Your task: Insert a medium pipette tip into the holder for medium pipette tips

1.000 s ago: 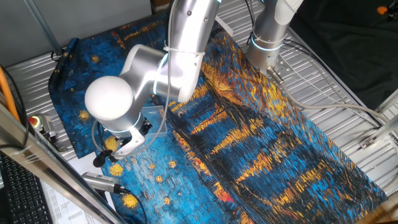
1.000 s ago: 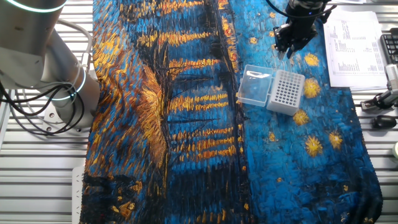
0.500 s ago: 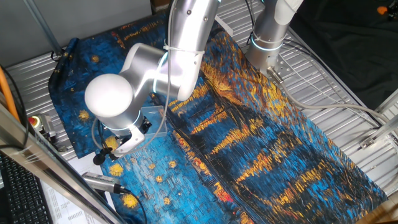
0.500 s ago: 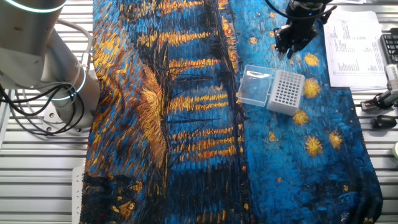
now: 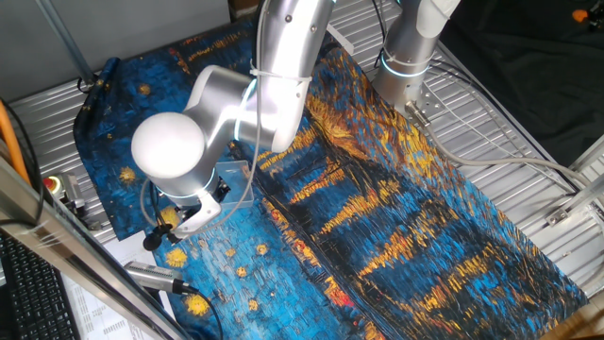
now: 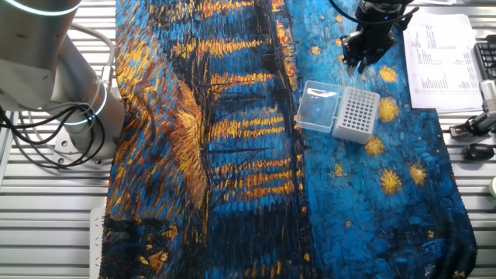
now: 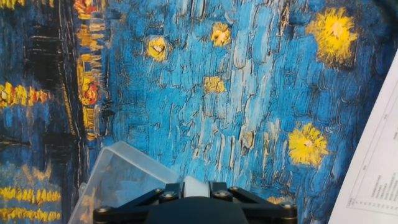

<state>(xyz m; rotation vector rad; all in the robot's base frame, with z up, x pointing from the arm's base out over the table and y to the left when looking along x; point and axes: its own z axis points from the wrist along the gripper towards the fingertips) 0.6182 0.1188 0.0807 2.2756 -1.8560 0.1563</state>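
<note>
— What is the counter (image 6: 46, 232) covered with?
— A painted cloth (image 6: 232, 155) in blue and yellow is spread over its ribbed metal.
— What is set on the cloth?
— The white holder (image 6: 356, 113), with a clear box (image 6: 318, 108) touching it; a printed sheet (image 6: 442, 58) is laid beside.

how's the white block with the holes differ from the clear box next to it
The white holder is opaque, its top a dense grid of dark holes; the clear box is see-through with a smooth top. The holder looks taller and squarer, the box flatter. Both sit side by side on the painted cloth, below the claw.
</note>
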